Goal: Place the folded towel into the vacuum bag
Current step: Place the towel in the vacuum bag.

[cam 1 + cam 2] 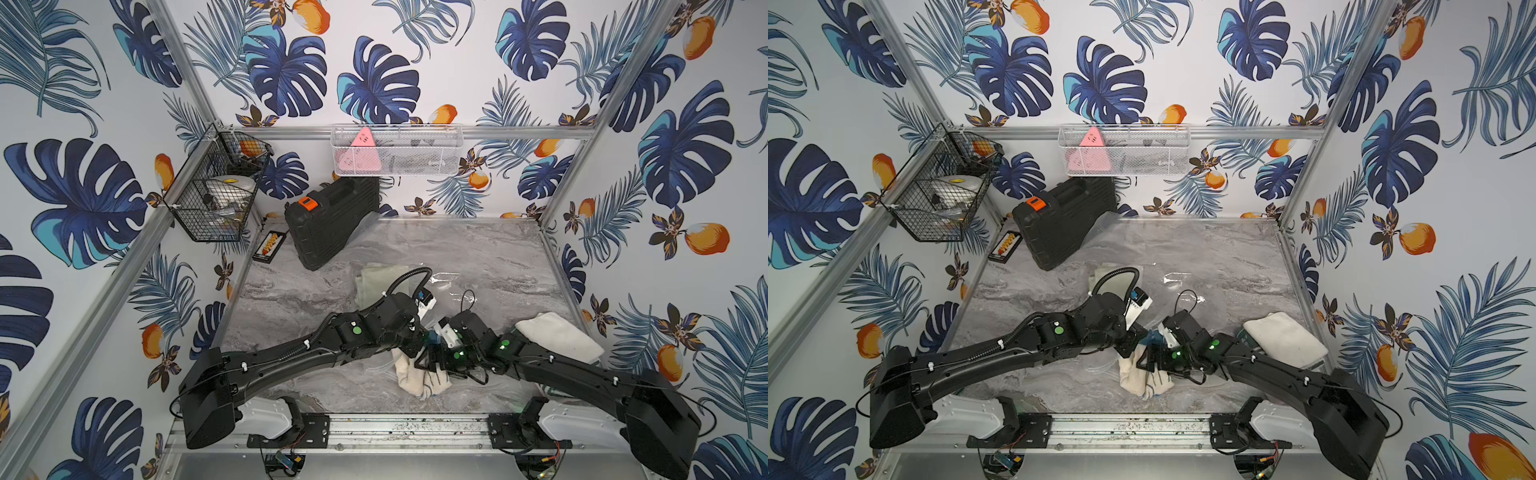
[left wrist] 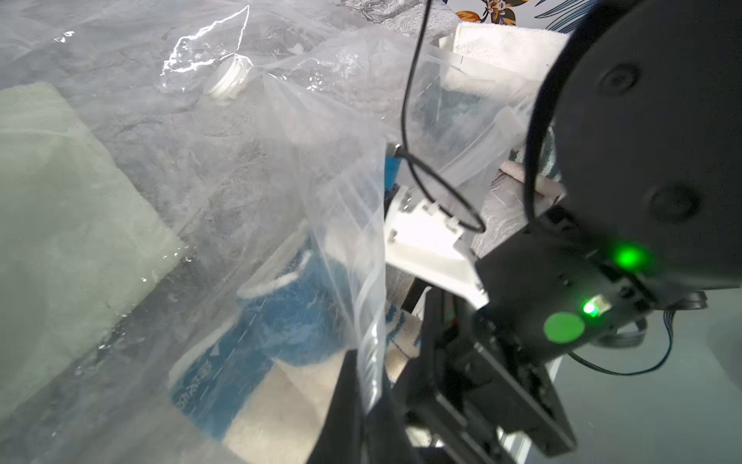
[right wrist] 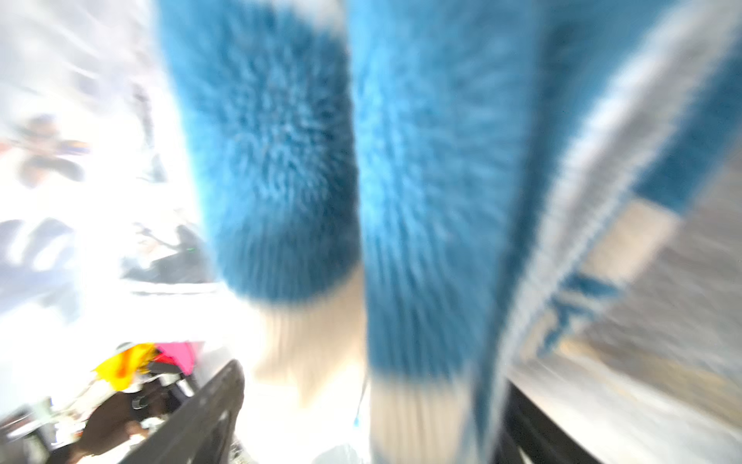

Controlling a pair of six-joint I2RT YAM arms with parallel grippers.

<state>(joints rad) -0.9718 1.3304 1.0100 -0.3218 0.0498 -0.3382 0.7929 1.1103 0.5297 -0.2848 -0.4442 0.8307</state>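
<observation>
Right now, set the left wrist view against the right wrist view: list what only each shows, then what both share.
Only the left wrist view: the small round white valve on the large clear plastic vacuum bag, the bag's edge pinched in the left gripper, and a pale green folded towel. Only the right wrist view: the fingers of the right gripper, spread apart. Both: the fluffy blue-and-cream towel, a blurred close-up in the right wrist view.

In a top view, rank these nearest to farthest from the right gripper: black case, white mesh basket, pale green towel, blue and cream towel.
1. Blue and cream towel, at the right gripper, front.
2. Pale green towel, mid-table.
3. Black case, back left.
4. White mesh basket, on back wall.
</observation>
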